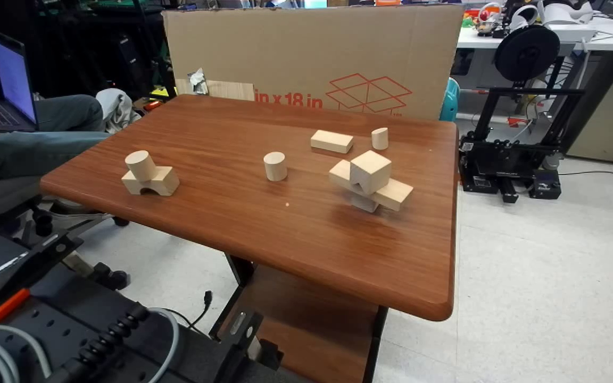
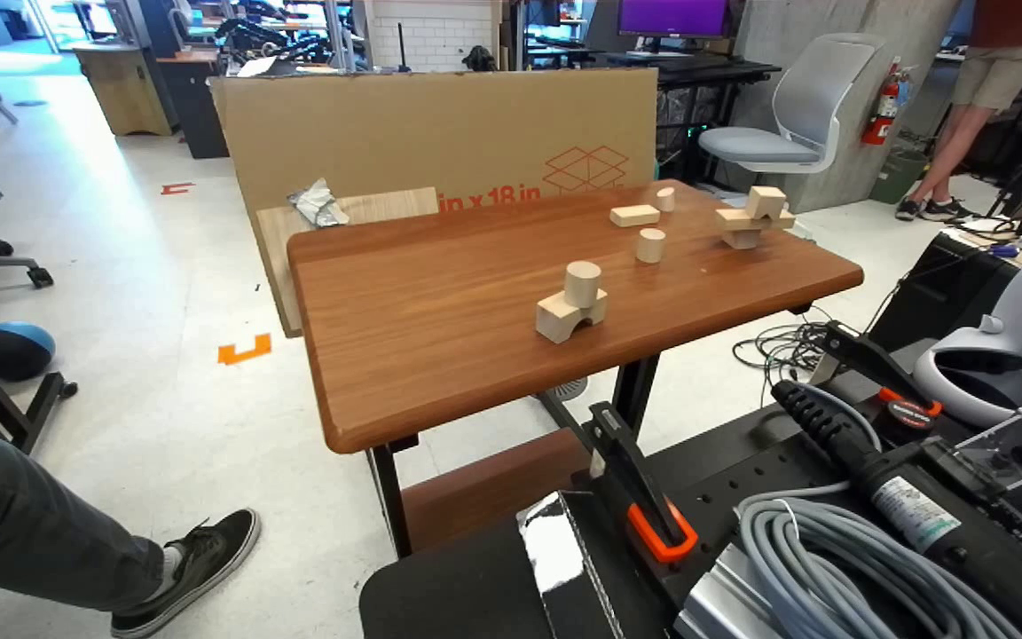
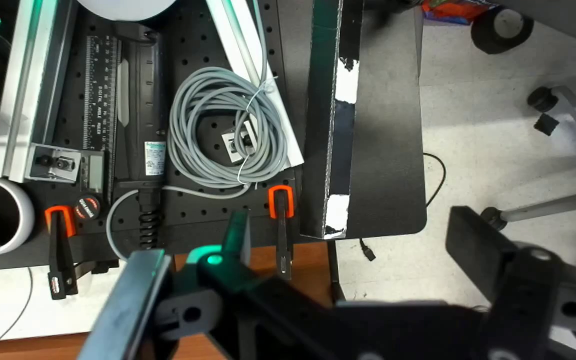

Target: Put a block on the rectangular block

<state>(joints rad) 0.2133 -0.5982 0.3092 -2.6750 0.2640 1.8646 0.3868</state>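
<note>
Gripper (image 3: 350,235) gapes, blurred (cut off below); rectangular block (image 1: 395,193) sits partly hidden.

Both ext. views overlook tbl (image 1: 224,186) from above; wrist cam faces dn.

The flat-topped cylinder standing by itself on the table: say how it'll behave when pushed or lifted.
The cylinder is small and looks wooden, so it should feel stiff and probably fairly light. It stands on end, so a high push might tip it. Once over, its round side would likely let it roll across the table.
</note>
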